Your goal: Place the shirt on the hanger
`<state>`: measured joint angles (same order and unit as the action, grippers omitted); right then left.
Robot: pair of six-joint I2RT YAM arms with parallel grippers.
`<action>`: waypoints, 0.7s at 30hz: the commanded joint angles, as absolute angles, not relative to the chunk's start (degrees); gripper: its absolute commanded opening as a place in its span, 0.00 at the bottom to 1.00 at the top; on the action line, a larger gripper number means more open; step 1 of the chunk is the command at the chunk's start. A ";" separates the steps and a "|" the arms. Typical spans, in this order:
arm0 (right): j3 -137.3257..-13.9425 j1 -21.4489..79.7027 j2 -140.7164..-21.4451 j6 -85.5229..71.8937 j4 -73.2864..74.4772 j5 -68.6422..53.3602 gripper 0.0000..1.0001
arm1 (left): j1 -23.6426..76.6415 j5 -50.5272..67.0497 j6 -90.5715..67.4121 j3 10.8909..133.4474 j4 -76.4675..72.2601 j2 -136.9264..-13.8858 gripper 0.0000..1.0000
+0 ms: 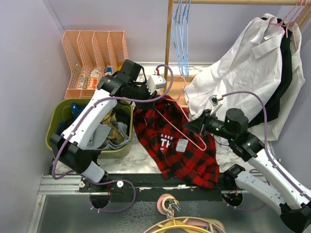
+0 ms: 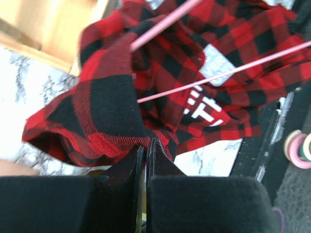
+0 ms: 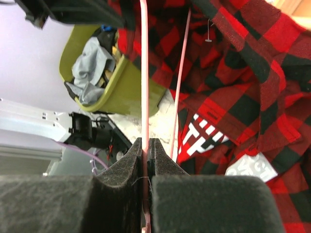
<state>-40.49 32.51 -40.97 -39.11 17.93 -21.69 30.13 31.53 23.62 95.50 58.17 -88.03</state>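
The plaid flannel shirt (image 1: 181, 145) lies crumpled on the marble tabletop (image 2: 29, 92), just to the right of the olive-green bin (image 1: 52, 127), with its white lettering facing up. It is soft and floppy. It will likely sag and bunch wherever it is not held, and a loose fold could slide off a thin rod. The best places to take hold are probably the collar or the shoulder seam, where the doubled cloth gives the pads something to bite.

The pink hanger (image 3: 144, 73) is held up above the shirt on the side away from the bin. It is thin, stiff and light, and looks smooth enough to twist in a grip.

The left gripper (image 2: 146, 143) is at the shirt's far edge, nearest the bin's back corner. Its jaws are pressed nearly together on a raised fold of plaid. The right gripper (image 3: 145, 143) is on the far side of the shirt from the bin, and its jaws pinch the hanger's rod.
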 commanded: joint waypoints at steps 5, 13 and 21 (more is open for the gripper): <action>-36.59 32.79 -41.67 -40.99 1.08 -12.73 0.01 | 30.83 46.38 25.61 96.71 61.29 -88.02 0.00; -33.75 36.29 -48.82 -41.58 -8.22 -13.33 0.01 | 31.99 41.07 22.53 97.93 58.04 -88.72 0.00; -33.19 39.46 -56.25 -39.96 -16.50 -8.35 0.01 | 32.10 40.18 22.81 95.30 57.47 -86.60 0.00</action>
